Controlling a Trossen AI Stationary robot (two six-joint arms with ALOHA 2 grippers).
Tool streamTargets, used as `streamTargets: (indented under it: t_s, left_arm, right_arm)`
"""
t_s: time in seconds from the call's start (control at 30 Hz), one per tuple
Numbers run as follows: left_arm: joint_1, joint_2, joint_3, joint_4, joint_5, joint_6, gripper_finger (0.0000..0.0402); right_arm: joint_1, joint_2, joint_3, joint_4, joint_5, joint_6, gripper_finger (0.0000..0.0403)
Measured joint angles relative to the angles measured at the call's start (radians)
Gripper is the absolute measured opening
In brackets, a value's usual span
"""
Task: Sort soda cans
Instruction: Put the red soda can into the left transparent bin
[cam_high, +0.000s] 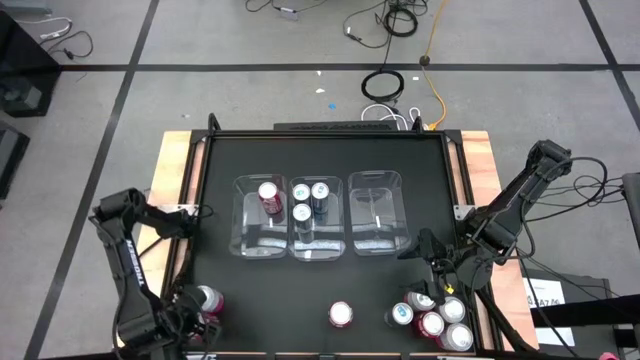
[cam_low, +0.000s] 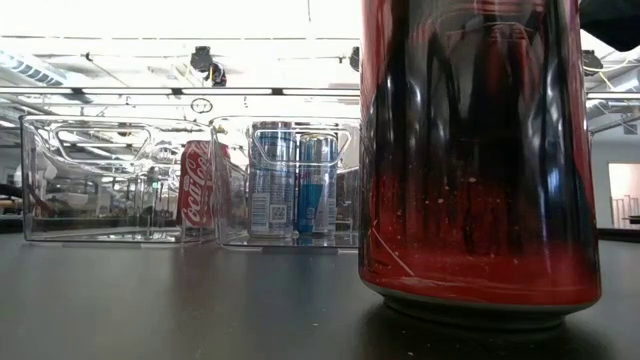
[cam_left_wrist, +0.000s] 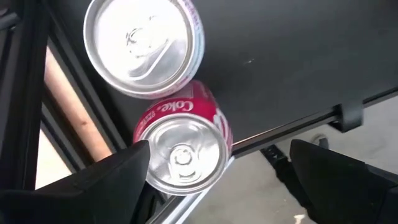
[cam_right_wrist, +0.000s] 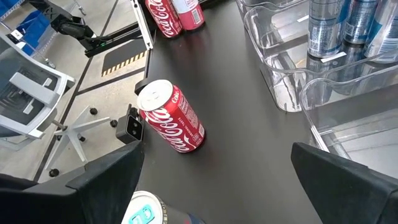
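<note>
Three clear bins (cam_high: 375, 178) stand mid-table. The left one holds a red can (cam_high: 268, 193), the middle one three blue cans (cam_high: 319, 190), and the right one holds none. My left gripper (cam_high: 190, 315) hovers open over the near left corner. In its wrist view it (cam_left_wrist: 217, 174) looks down on a pink Coke can (cam_left_wrist: 183, 149) beside one finger and a paler can (cam_left_wrist: 144, 43) behind. My right gripper (cam_high: 440, 282) is open above a cluster of several cans (cam_high: 432, 323) near the right corner. A lone red can (cam_high: 341, 314) stands upright at the near edge.
The lone red can (cam_low: 480, 150) fills the low view, with the bins (cam_low: 100, 180) behind it. In the right wrist view the same can (cam_right_wrist: 171, 116) stands on bare black tabletop, and a blue can top (cam_right_wrist: 146, 211) lies just below the gripper (cam_right_wrist: 217, 180). A raised frame (cam_high: 200, 150) edges the table.
</note>
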Motion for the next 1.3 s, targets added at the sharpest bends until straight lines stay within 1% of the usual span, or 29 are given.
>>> streamTargets:
  t_s: [0.27,0.43,0.57,0.67,1.0,1.2,1.3]
  left_arm:
    - [0.0,0.036,0.0,0.003,0.019,0.002,0.0396]
    - [0.0,0.058,0.003,-0.026,0.036,0.003,0.0396]
    - [0.007,0.049,0.002,-0.014,0.035,0.002,0.0396]
    - [0.016,0.035,0.0,0.003,0.031,0.002,0.0396]
    - [0.028,0.022,0.003,0.005,0.021,0.002,0.0396]
    - [0.035,0.019,0.033,-0.07,0.023,0.003,0.0396]
    - [0.034,0.018,0.032,-0.083,0.049,0.003,0.0396]
  right_arm:
    - [0.0,0.0,0.0,0.0,0.0,0.004,0.04]
    - [0.0,0.0,0.0,0.001,0.0,0.004,0.04]
    - [0.0,0.0,0.0,0.002,-0.006,0.009,0.04]
    - [0.0,0.0,0.0,0.002,-0.029,0.011,0.04]
    - [0.0,0.0,0.0,0.002,-0.029,0.011,0.04]
    - [0.0,0.0,0.0,0.001,-0.025,0.005,0.04]
    - [0.0,0.0,0.0,0.001,-0.024,0.007,0.04]
